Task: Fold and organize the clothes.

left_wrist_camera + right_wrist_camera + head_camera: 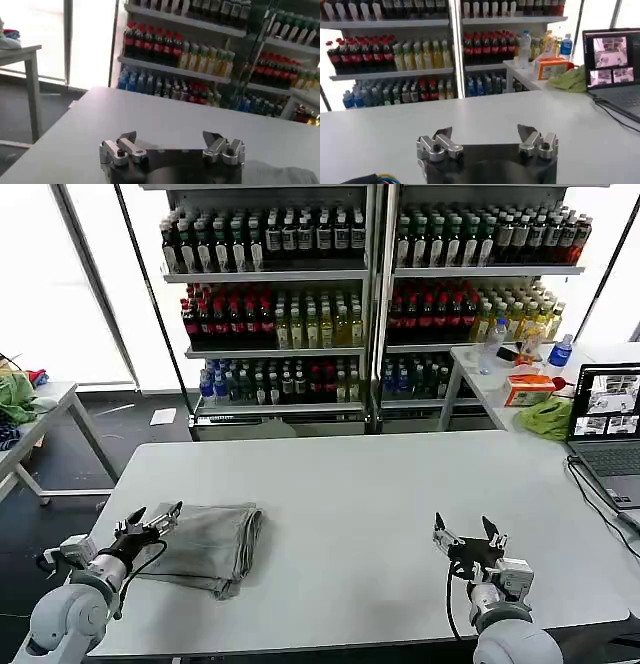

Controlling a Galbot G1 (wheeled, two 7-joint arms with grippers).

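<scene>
Grey T-shirt (205, 546), already folded into a thick rectangular bundle, is lying on the white table (350, 514) just ahead of and beside the left gripper's fingertips, with its near edge reaching under them. The left gripper (155, 517) is hovering at that edge of the cloth, its two fingers (172, 509) standing apart with nothing between them; whether the tips are brushing the fabric cannot be told. In the left wrist view the same gripper (170, 139) is showing both fingers (127, 137) spread wide over bare tabletop, and a pale fold of the T-shirt (280, 175) is lying just off to one side of the far finger.

The right gripper (465, 534) is hanging above the table well apart from the shirt, its fingers (440, 529) also held apart and empty. From the right wrist camera that gripper (485, 134) is pointing across open table surface (470, 115), fingers (442, 134) gaping, nothing clamped.

Beyond the right fingertips a laptop (608, 429) is sitting open at the table's far corner, its cable (600, 499) trailing along the tabletop toward the near edge. Ahead of both grippers, past the table, shelves of bottled drinks (300, 294) are standing.
</scene>
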